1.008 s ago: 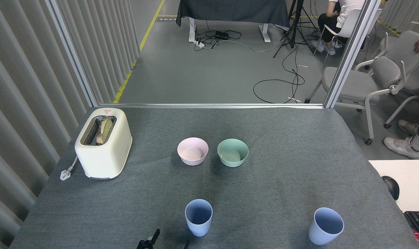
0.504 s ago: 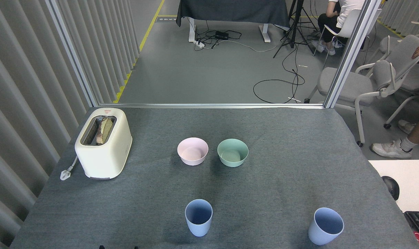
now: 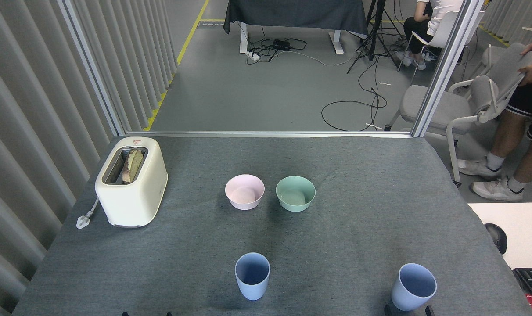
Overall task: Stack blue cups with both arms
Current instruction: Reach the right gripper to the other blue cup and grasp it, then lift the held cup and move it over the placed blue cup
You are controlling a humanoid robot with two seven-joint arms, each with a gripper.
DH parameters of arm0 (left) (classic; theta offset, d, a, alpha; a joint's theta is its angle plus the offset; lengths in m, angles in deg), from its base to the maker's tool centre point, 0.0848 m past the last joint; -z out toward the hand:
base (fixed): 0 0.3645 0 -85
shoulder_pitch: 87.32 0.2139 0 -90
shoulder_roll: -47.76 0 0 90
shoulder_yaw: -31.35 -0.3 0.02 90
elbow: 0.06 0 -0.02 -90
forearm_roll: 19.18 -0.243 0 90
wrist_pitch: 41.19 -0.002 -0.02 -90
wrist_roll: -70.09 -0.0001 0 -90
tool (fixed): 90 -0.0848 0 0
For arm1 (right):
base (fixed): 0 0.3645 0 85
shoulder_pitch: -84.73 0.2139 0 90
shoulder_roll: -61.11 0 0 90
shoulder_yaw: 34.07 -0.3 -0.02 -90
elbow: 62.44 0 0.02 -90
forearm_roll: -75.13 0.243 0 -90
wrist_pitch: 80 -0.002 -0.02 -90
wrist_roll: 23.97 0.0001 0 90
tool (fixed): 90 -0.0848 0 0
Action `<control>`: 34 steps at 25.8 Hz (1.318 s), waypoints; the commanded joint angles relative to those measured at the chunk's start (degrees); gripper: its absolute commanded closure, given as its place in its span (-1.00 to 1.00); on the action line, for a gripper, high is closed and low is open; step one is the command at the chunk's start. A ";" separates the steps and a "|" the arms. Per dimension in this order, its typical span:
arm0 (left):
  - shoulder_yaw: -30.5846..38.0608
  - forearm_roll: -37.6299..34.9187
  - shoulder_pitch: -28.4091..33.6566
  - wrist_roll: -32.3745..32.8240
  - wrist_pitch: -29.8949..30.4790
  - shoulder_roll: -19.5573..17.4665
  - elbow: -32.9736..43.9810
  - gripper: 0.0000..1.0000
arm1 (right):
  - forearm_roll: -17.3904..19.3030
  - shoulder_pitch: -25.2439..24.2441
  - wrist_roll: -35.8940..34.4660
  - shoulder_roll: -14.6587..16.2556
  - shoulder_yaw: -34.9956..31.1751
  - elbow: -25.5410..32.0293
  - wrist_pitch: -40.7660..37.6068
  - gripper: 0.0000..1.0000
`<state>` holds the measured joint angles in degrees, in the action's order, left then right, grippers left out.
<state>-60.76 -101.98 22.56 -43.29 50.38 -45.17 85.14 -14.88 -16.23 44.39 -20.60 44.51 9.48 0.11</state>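
- The surface point(image 3: 358, 175) has a gray cloth on it.
- One blue cup point(image 3: 252, 276) stands near the front middle. The other blue cup point(image 3: 413, 287) stands far off to its right.
- A pink bowl point(image 3: 244, 192) and a green bowl point(image 3: 295, 193) sit side by side behind them.
- A white toaster point(image 3: 131, 181) stands at the left.
- Only black tips show of the left tool point(image 3: 145, 314) and right tool point(image 3: 407, 310), so I cannot tell how wide they are.
- Behind the surface are a gray floor, cables and a chair point(image 3: 468, 98).

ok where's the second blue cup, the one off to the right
In the head view it stands upright near the table's front right corner, well right of the other blue cup, short of the keyboard.
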 commanded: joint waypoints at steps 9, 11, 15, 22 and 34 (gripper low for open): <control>0.00 0.01 -0.01 0.01 -0.08 0.12 -0.21 -1.00 | 0.10 3.22 -0.07 0.24 0.09 -1.78 0.75 -1.00; 0.00 0.01 -0.01 0.01 -0.08 0.12 -0.21 -1.00 | 0.19 3.40 -0.07 0.24 0.09 -1.78 0.66 -1.00; -0.09 0.01 -0.01 -0.08 -0.08 0.03 -0.21 -1.00 | 0.27 3.49 -0.07 0.94 0.00 -1.78 0.83 -1.00; -0.09 0.01 -0.10 -0.08 -0.08 0.12 -0.30 -1.00 | 0.45 4.19 -0.07 1.55 0.00 -2.04 2.24 -1.00; -0.09 -0.08 -0.10 -0.08 -0.08 0.12 -0.65 -1.00 | -0.25 8.85 0.02 2.52 0.79 -5.74 2.33 -0.85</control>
<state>-60.83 -101.98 22.46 -43.39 50.33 -45.11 84.71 -14.92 -7.77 44.32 -18.07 45.12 3.99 2.48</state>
